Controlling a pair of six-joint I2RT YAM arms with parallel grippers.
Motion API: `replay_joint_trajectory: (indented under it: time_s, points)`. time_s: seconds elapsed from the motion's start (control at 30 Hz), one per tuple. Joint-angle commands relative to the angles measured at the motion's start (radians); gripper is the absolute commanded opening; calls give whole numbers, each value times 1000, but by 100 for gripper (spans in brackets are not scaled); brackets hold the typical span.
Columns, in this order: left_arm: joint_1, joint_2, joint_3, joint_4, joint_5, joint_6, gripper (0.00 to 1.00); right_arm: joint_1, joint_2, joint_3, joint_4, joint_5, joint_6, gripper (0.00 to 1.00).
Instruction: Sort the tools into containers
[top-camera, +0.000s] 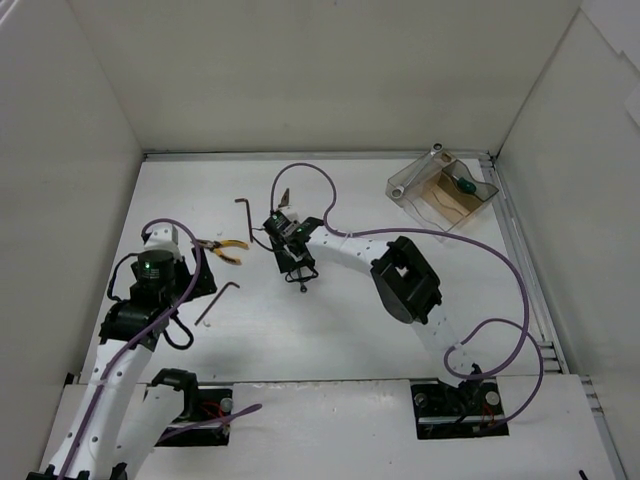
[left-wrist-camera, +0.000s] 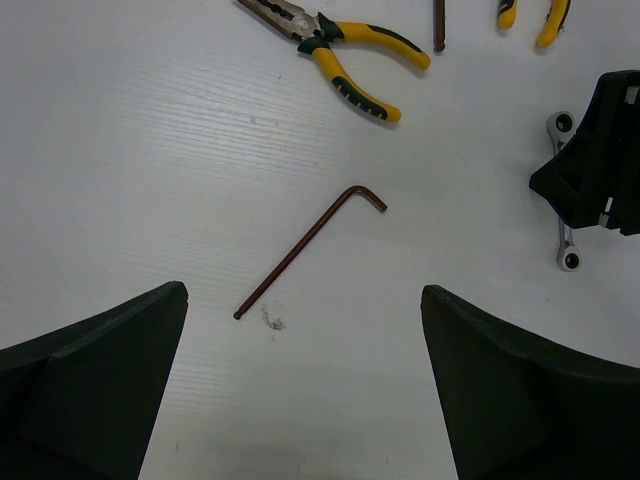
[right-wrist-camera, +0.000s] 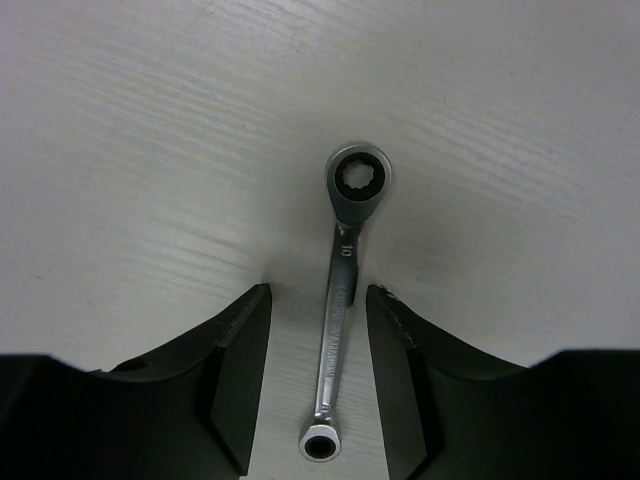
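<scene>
Wrench (right-wrist-camera: 340, 300): likely stiff, light, slick steel; best pinched mid-shank. Right gripper (right-wrist-camera: 318, 295) narrow astride shank, not yet clamped. Left gripper (left-wrist-camera: 303, 290) held wide.

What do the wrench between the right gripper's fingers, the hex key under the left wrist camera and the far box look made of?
Wrench: polished steel, probably chrome-plated, going by its bright mirror-like sheen and stamped lettering.
Hex key: dark brownish metal with a matte look, likely oxide-coated steel.
Box: clear, smoky-tinted plastic; its tan bottom shows through the walls.
</scene>
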Motion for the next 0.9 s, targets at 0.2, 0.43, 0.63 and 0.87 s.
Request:
replay_joint_trajectory:
  time_s: [0.2,0.43,0.63,0.87]
  points:
    - [4,-3,35,23,-1,-4,100,-20,46,81,-5,29,39,36]
    - [4,-8,36,23,-3,-4,100,-16,60,72,-32,41,40,34]
    - [4,-5,38,21,-3,-2,100,-31,78,81,-60,24,27,0]
    - [4,-9,38,21,-7,-2,100,-43,72,138,-92,29,-65,0]
